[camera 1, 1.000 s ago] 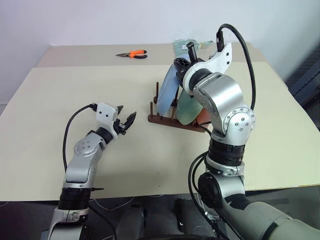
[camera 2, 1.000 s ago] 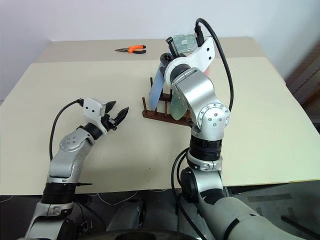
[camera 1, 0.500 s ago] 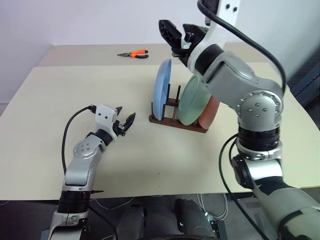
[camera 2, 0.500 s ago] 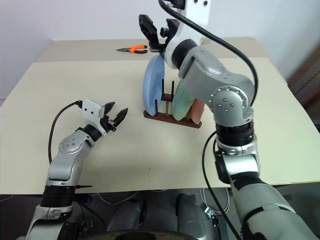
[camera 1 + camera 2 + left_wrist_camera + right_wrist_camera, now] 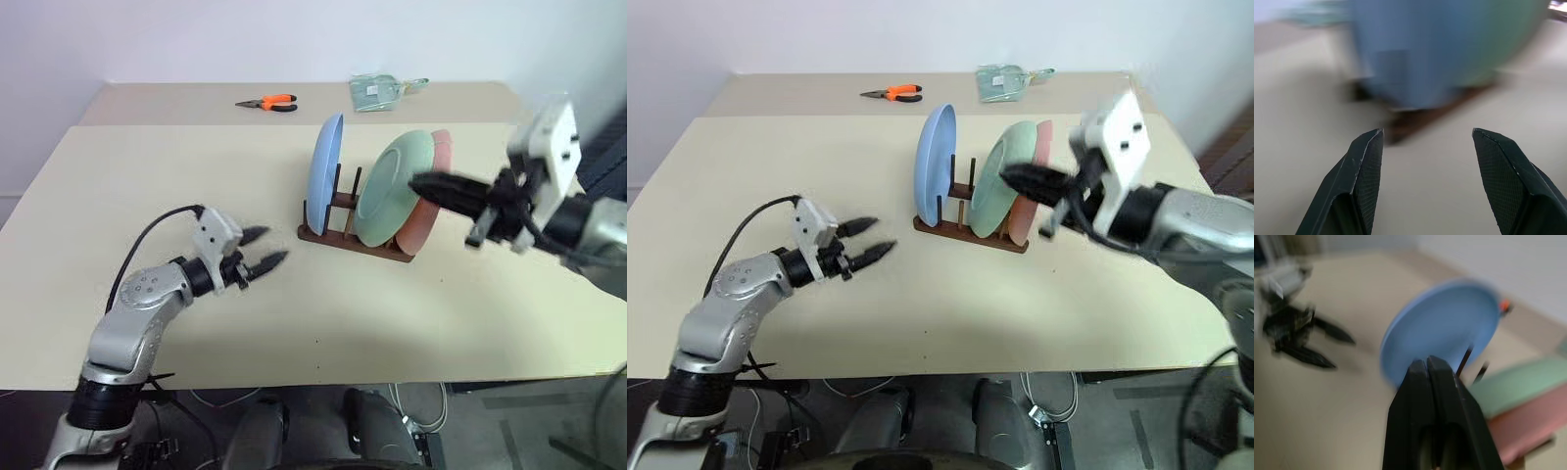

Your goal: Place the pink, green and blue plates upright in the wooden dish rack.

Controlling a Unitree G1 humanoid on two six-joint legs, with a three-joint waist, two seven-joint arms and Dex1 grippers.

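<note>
Light, stiff, slick round plastic plates, blue, green and pink, stand in the dark wooden rack; grip by rims. Left gripper jaws apart, empty; right gripper jaws closed, empty.

Three plates stand in the rack, pliers far behind.

You've got a beige table; directly on it sit the wooden dish rack, orange-handled pliers and a translucent green dustpan at the far edge.
</note>
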